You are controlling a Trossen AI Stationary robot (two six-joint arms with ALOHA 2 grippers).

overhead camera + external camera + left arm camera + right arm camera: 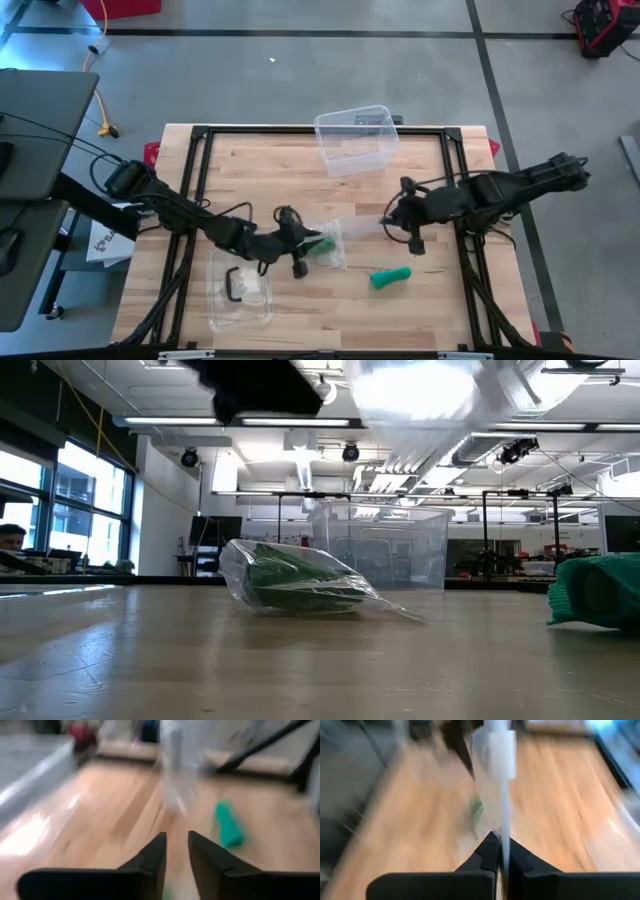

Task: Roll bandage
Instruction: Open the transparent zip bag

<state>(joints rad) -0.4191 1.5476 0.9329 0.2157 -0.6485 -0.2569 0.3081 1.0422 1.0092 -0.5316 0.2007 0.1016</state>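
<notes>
High view, bench [300, 310]: wooden top in a black frame, with both arms reaching in from its left and right edges.
High view, bandage roll [390, 277]: green, lying bare toward the near edge, right of centre; its long axis runs roughly along the near edge, tilted slightly.
High view, plastic bag [328, 243]: clear, near the centre, with green material inside, lying on the bench below the grippers.
High view, left gripper [300, 245]: above the bag's left end.
High view, right gripper [393, 222]: in the air to the right of the bag, holding a separate clear wrapper.
High view, containers: an open clear tub [356, 139] at the far edge; a second clear container [240, 290] near the near-left corner.
Low view: the bag lies on the bench, its tapered end pointing toward the bare roll at the right; the tub stands behind it.
Left wrist view: the fingers [155, 855] stand slightly apart with nothing visibly between them; the roll lies beyond.
Right wrist view: the fingers [487, 855] are pressed together on a separate clear wrapper.
</notes>
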